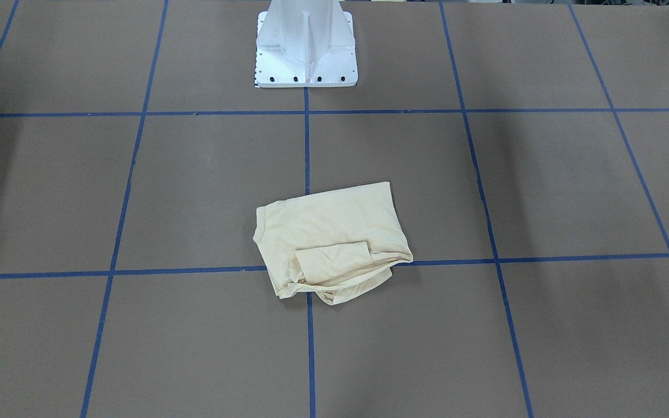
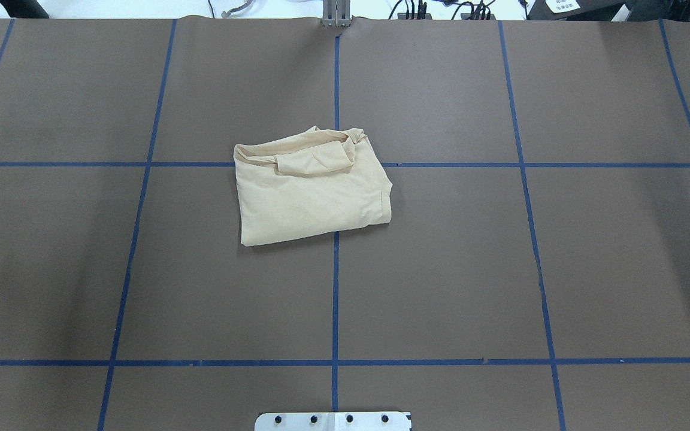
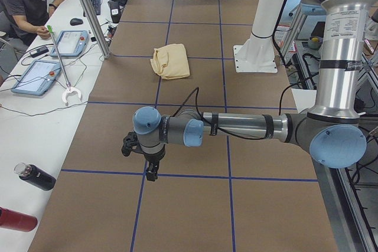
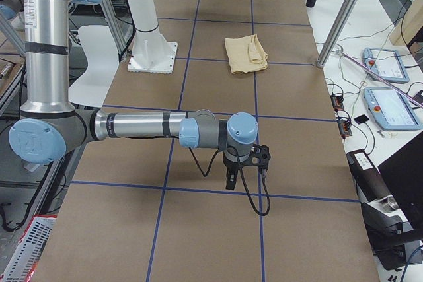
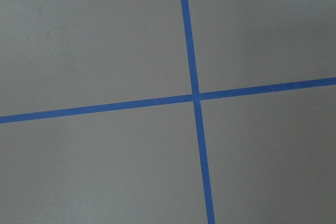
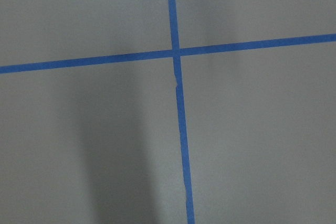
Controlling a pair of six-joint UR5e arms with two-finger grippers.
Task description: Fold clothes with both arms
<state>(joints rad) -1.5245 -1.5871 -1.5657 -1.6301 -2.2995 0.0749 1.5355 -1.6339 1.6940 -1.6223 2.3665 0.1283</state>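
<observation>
while the folded shirt (image 2: 312, 191) lies just above centre of the overhead frame on the surface (image 2: 501, 269), the left fingers (image 3: 152, 172) and right fingers (image 4: 230, 180) hang well apart from it (wide or narrow, cannot tell).

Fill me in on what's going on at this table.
Nothing is being handled right now. The cream T-shirt lies folded in a compact bundle near the middle of the table. The left tool and right tool hang over bare surface towards opposite ends, well away from it.
</observation>
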